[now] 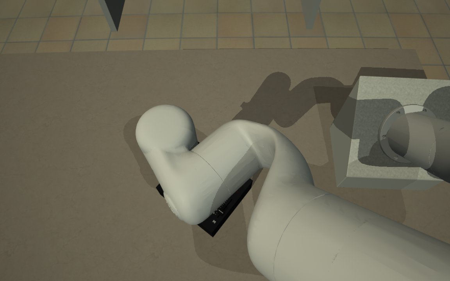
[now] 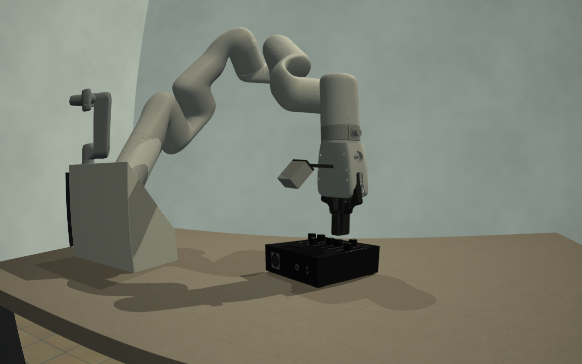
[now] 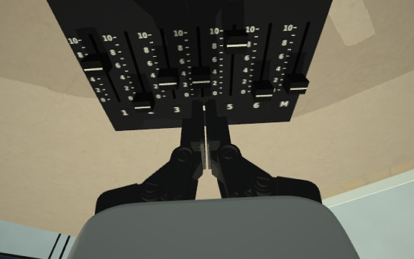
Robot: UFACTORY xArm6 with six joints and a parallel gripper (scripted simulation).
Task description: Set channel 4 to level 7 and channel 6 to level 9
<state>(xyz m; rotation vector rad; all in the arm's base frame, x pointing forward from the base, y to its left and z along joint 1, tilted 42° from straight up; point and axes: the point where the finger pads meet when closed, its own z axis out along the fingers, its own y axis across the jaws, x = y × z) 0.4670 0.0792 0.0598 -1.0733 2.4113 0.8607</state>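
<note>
Two faders to move and neither is done yet by my read. Channel 4's cap [image 3: 201, 80] reads around level 4, channel 6's cap [image 3: 264, 93] sits near 0, so I'm on the first step: getting onto channel 4.

My gripper [image 3: 204, 115] has its fingers pressed together, nothing between them, and in the wrist view the tips sit just below the channel 4 cap, over the numbered end of the lighting desk [image 3: 85, 14]. From the exterior view the tips hang just above the desk top, not touching I think.

Next I'd drop a touch lower and nudge that cap up the slot to 7, slowly, without clipping channels 3 or 5.

The desk sits flat near the middle of the table [image 2: 487, 289], a bit toward its front edge, well apart from the arm's pedestal [image 2: 103, 212] by the back corner.
</note>
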